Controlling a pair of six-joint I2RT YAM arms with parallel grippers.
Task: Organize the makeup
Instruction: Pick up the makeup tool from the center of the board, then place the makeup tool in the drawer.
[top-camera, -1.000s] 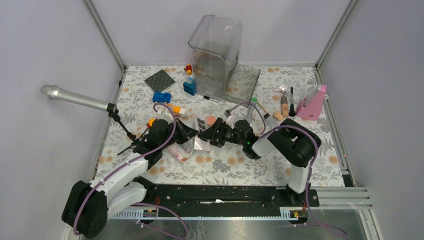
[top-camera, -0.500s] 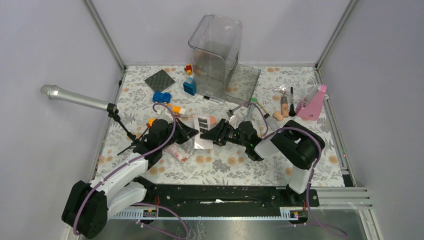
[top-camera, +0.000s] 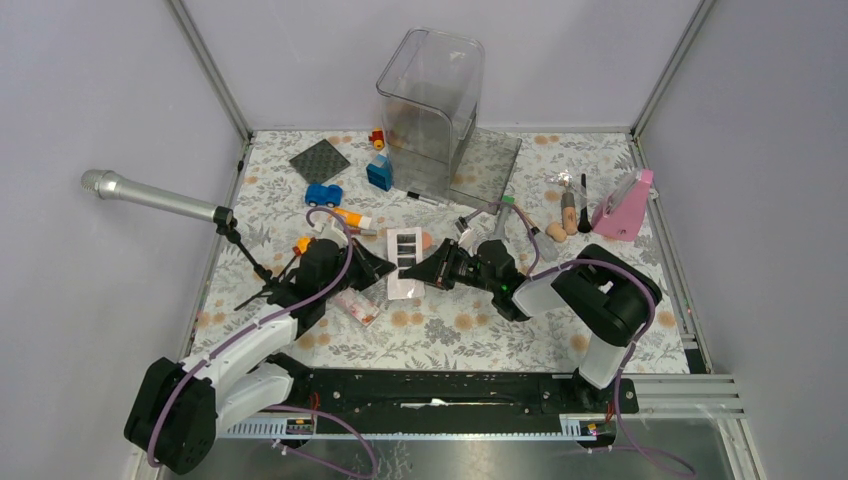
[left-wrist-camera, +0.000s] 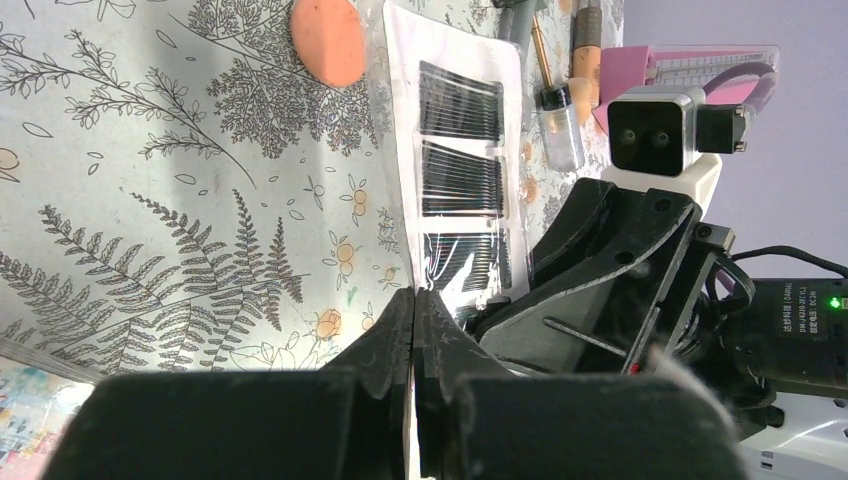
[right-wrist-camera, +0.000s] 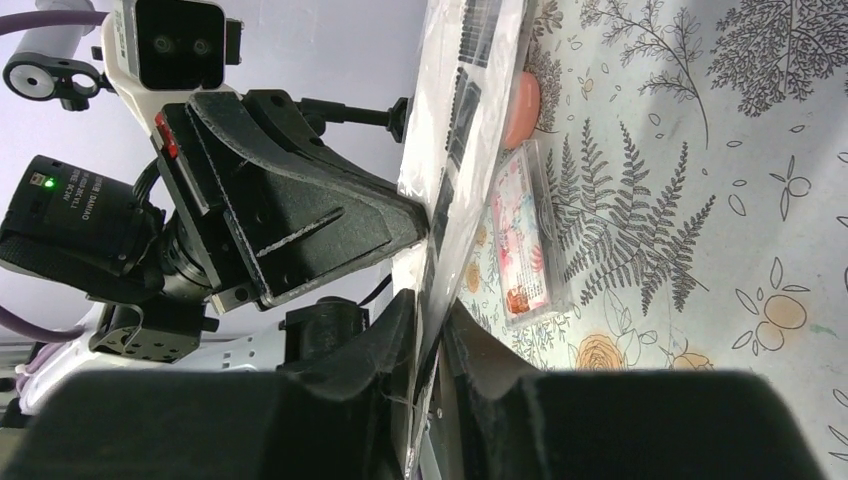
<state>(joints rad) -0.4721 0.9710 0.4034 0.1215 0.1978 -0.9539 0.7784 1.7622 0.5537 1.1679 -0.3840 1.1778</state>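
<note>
The white palette with dark squares (top-camera: 405, 264) hangs between both grippers above the middle of the table, lifted on edge (right-wrist-camera: 470, 120). My left gripper (top-camera: 386, 268) is shut on its left edge (left-wrist-camera: 413, 300). From the right, my right gripper (top-camera: 433, 270) is shut on the opposite edge of its clear sleeve (right-wrist-camera: 430, 318). A coral-pink disc (top-camera: 426, 240) lies just behind it. The clear pink-shade palette (top-camera: 357, 305) lies on the cloth below the left gripper. The grey tube with green cap (top-camera: 503, 214) and tan-handled brushes (top-camera: 570, 211) lie back right.
A tall clear container (top-camera: 432, 100) stands at the back centre. A silver microphone (top-camera: 150, 197) on a stand reaches in from the left. A blue toy car (top-camera: 323, 194), blue block (top-camera: 379, 172), dark mat (top-camera: 320, 160) and pink holder (top-camera: 625, 207) lie around.
The right gripper's jaws have closed onto the white palette's right edge. The palette has tilted up and shifted slightly toward the back; the left gripper stayed shut on it.
</note>
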